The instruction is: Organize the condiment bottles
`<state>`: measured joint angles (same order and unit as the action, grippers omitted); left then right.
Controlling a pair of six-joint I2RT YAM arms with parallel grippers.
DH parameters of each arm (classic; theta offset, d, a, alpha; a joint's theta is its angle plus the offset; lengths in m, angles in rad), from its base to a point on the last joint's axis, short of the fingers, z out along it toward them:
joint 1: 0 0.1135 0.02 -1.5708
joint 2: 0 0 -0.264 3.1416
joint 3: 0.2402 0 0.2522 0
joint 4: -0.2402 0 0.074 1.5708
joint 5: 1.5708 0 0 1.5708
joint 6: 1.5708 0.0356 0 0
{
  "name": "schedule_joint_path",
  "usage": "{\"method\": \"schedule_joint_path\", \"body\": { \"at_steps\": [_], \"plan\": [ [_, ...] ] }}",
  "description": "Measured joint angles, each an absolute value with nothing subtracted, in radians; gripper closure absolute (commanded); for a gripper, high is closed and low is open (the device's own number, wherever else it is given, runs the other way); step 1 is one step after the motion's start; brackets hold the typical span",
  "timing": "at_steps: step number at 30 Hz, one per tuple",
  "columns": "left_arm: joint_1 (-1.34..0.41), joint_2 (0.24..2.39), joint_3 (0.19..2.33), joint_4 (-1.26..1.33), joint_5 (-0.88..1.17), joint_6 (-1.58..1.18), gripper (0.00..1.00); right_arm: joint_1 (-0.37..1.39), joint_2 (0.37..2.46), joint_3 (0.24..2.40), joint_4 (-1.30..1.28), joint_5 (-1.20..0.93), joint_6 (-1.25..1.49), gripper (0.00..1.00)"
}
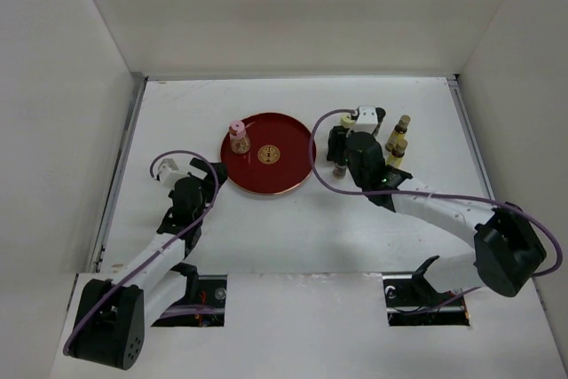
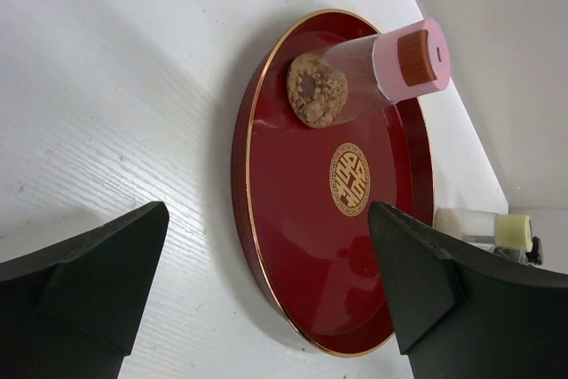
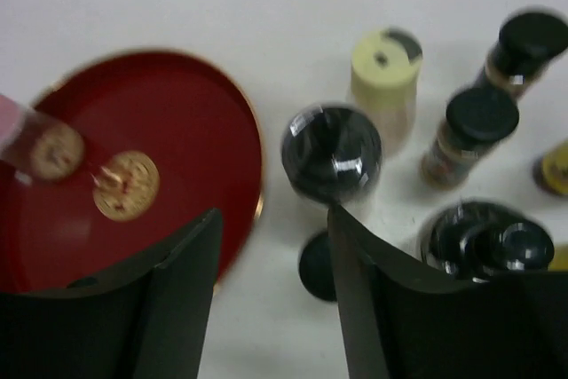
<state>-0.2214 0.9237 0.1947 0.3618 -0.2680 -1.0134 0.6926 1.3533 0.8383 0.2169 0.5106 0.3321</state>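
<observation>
A pink-capped jar (image 1: 238,137) with brown contents stands on the round red tray (image 1: 288,175); it shows in the left wrist view (image 2: 373,73) and, blurred, in the right wrist view (image 3: 35,144). Several small bottles with black, cream and tan caps cluster right of the tray (image 1: 397,144). In the right wrist view a black-capped bottle (image 3: 332,153) and a cream-capped one (image 3: 384,73) stand just ahead of the fingers. My right gripper (image 3: 271,246) is open above that cluster, holding nothing. My left gripper (image 2: 266,264) is open and empty at the tray's left edge.
White walls close in the table on three sides. The tray (image 2: 293,219) carries a gold centre emblem (image 2: 350,179). A small dark cap or bottle top (image 3: 315,265) lies low between my right fingers. Purple cables loop off both arms.
</observation>
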Motion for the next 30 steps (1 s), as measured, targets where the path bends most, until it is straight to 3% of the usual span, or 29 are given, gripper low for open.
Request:
{"method": "schedule_joint_path", "body": {
  "at_steps": [10,21,28,30],
  "plan": [
    [-0.226,0.952,0.195,0.368,-0.273,-1.013,0.0,0.673,1.392,0.795,0.165,0.51,0.332,0.31],
    [-0.226,0.967,0.195,0.377,-0.264,-1.014,0.0,0.661,1.467,0.788,0.169,0.532,0.333,0.33],
    [-0.225,0.967,0.195,0.378,-0.261,-1.014,0.0,0.654,1.487,0.788,0.168,0.537,0.337,0.59],
    [-0.225,0.966,0.195,0.378,-0.261,-1.013,0.0,0.654,1.487,0.788,0.165,0.539,0.337,0.62]
  ]
}}
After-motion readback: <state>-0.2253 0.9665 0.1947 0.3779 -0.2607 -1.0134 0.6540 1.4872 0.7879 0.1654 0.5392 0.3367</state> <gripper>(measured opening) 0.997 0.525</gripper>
